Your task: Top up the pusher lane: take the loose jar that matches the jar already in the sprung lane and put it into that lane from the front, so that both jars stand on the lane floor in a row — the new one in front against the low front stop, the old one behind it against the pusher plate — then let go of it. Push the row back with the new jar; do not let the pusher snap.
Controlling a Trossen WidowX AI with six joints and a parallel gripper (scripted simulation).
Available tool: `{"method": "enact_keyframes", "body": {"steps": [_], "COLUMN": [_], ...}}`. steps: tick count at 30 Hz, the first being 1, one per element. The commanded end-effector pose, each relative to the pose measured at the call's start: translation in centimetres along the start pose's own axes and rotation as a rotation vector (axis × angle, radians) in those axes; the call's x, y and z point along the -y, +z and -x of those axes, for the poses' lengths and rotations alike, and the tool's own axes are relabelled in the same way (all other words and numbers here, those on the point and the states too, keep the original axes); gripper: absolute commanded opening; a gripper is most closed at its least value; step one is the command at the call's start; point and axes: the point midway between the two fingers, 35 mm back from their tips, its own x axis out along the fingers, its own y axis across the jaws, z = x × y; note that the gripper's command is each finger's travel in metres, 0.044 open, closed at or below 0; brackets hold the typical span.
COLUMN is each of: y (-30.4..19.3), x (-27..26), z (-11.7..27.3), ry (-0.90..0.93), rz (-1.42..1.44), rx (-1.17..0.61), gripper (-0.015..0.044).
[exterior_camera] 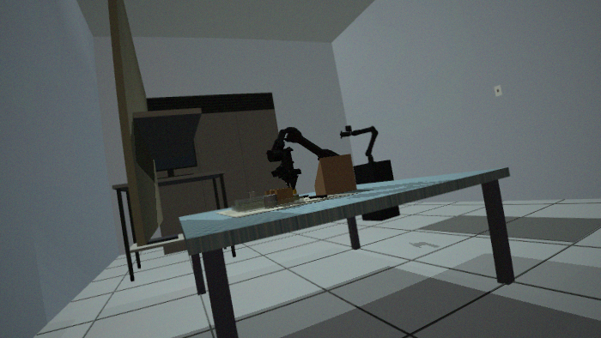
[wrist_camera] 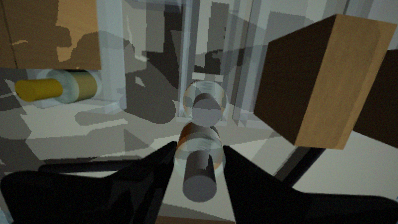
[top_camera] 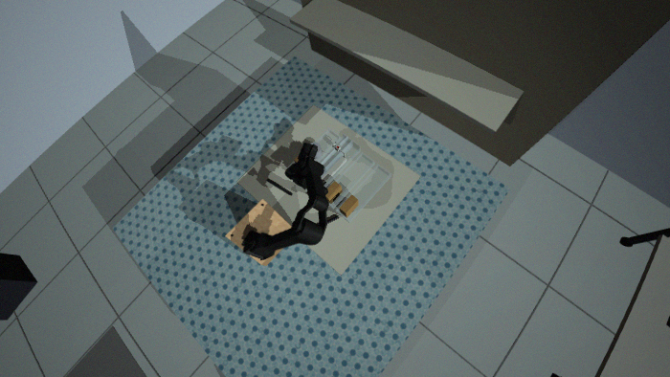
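My gripper point(wrist_camera: 199, 148) point(exterior_camera: 294, 185) points down in front of the clear lanes, shut on a glass jar with a grey cap point(wrist_camera: 199, 186) and an orange-brown band. The held jar looks roughly upright; its bottom is hidden, so its height above the floor cannot be told. Just ahead, a like jar with a grey cap point(wrist_camera: 207, 109) stands at the front of a lane with clear walls point(wrist_camera: 187, 55). The two jars look nearly in line and very close; whether they touch cannot be told. The front stop and pusher plate are not clearly visible. In the top view the arm hides both jars.
A yellow-capped jar point(wrist_camera: 37, 90) is in another lane to the wrist view's left, by a wooden block point(wrist_camera: 50, 35). Two wooden blocks point(wrist_camera: 320, 85) point(top_camera: 333, 191) point(top_camera: 348, 206) stand close on the right. Dark bars point(wrist_camera: 300, 167) point(top_camera: 279, 187) lie on the pale board point(top_camera: 345, 254).
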Motion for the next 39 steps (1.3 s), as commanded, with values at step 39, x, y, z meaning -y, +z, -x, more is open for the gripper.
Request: {"method": "enact_keyframes", "body": {"steps": [39], "y": [2.4], "x": [0.0], "z": [0.3], "ry": [0.0], "rz": [-0.008], "rx": [0.016], "gripper": [0.0]}}
